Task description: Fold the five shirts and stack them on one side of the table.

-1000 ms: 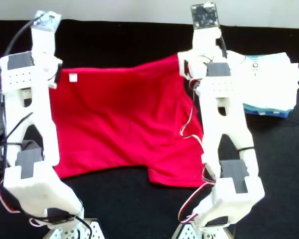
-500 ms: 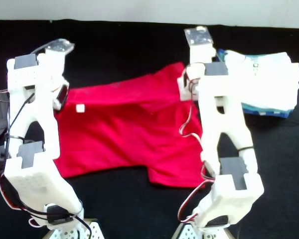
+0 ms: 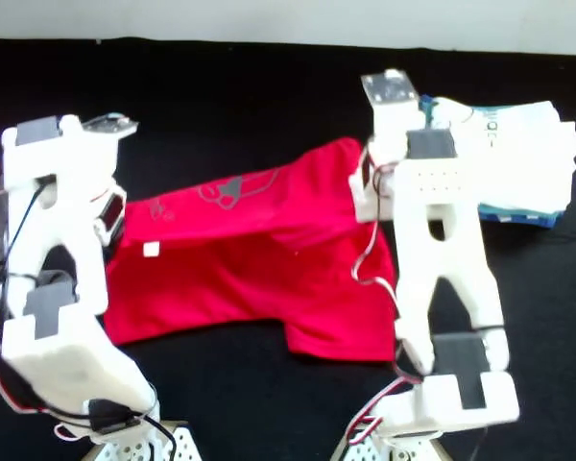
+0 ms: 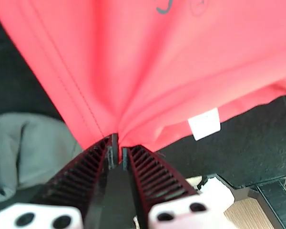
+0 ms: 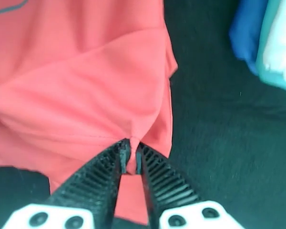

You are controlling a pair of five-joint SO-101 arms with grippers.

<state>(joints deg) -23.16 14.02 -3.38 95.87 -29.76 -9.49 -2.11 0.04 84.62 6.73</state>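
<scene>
Where the left gripper (image 4: pixel 115 144) had its jaws pinched together on a gathered edge of the red shirt (image 4: pixel 171 67), the cloth fanned away from the fingertips in soft pleats. A white tag (image 4: pixel 204 123) hung just beside the grip and a grey cloth (image 4: pixel 19 143) lay near it. The right gripper (image 5: pixel 129 151) was likewise clamped on a bunched hem, with the shirt spreading out ahead of it and the folded stack (image 5: pixel 271 43) well apart to one side on the black table (image 5: pixel 219 119). Between the two grippers the held edge was raised and doubled over the body, which lay on the table. Judging by the drape, the shirt was light, limp and likely to sag between holds, so its seamed edges and corners looked the surest places to take it, one at each end.
</scene>
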